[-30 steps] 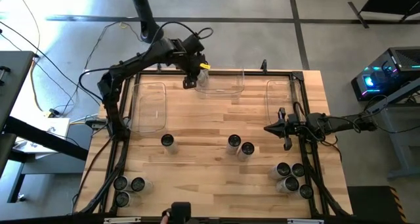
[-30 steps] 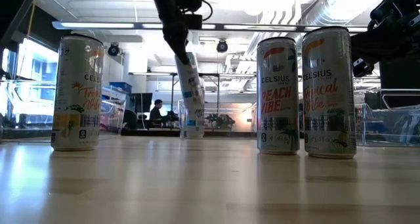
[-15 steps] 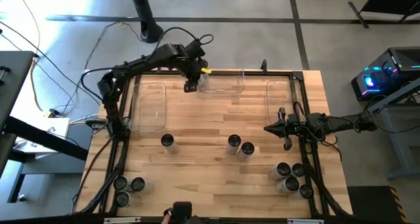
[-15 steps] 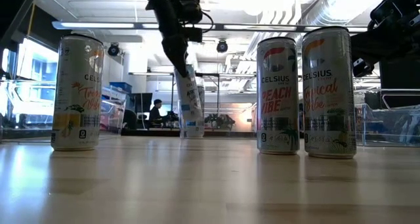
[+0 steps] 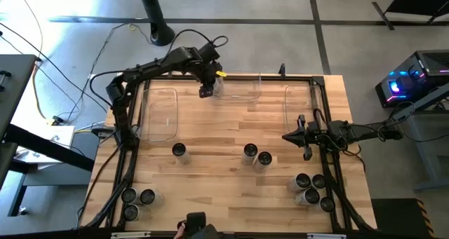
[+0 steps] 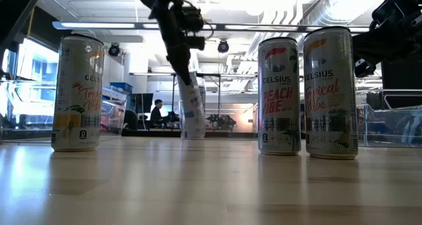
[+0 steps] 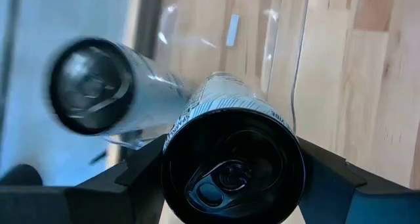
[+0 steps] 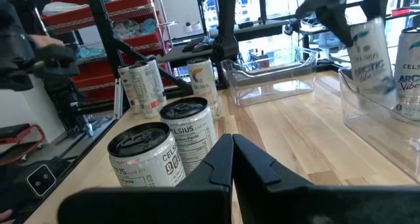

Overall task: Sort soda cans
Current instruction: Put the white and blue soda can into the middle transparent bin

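At the far edge of the wooden table (image 5: 231, 137), the left gripper (image 5: 205, 90) holds a soda can (image 7: 230, 155) clamped between its fingers, tilted, at the near-left corner of the middle clear bin (image 5: 247, 93), where a second can (image 7: 98, 96) already stands upright; the step in hand appears to be setting this can down inside that bin. To do it well, the can should probably clear the bin's wall fully and come low beside the standing can before the fingers part, so that it neither tips out nor knocks its neighbour. The left bin (image 5: 160, 114) and the right bin (image 5: 297, 99) on either side of the middle bin show nothing inside from above. Toward the near edge from the middle bin, three cans (image 5: 250, 152) stand mid-table, with a cluster at the near-right (image 5: 309, 188) and another at the near-left (image 5: 137, 200). The right gripper (image 5: 289, 137) waits with jaws closed and empty, just short of the right bin.
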You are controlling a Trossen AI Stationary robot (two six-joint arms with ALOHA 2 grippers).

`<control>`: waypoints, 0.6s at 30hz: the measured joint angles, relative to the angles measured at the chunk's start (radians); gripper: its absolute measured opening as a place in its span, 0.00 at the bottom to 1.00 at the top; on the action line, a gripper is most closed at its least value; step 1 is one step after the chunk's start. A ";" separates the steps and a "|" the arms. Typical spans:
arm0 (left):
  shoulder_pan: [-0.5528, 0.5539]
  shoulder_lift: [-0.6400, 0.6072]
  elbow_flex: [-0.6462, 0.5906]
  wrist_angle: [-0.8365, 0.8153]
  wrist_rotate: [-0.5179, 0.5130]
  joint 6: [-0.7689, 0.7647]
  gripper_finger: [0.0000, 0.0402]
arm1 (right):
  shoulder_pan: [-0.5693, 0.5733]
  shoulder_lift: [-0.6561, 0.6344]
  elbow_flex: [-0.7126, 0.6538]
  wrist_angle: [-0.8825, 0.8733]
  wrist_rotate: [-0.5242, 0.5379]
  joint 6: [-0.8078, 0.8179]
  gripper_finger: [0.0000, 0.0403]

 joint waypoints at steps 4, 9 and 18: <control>-0.013 0.033 -0.001 -0.008 -0.003 0.000 0.63 | 0.000 0.000 0.000 0.000 0.000 0.000 0.00; -0.019 0.050 0.002 -0.002 -0.009 -0.001 0.64 | 0.000 0.000 0.000 0.000 0.000 0.000 0.00; -0.019 0.050 0.002 -0.005 -0.018 -0.007 0.64 | 0.000 0.000 0.000 0.000 0.000 0.000 0.00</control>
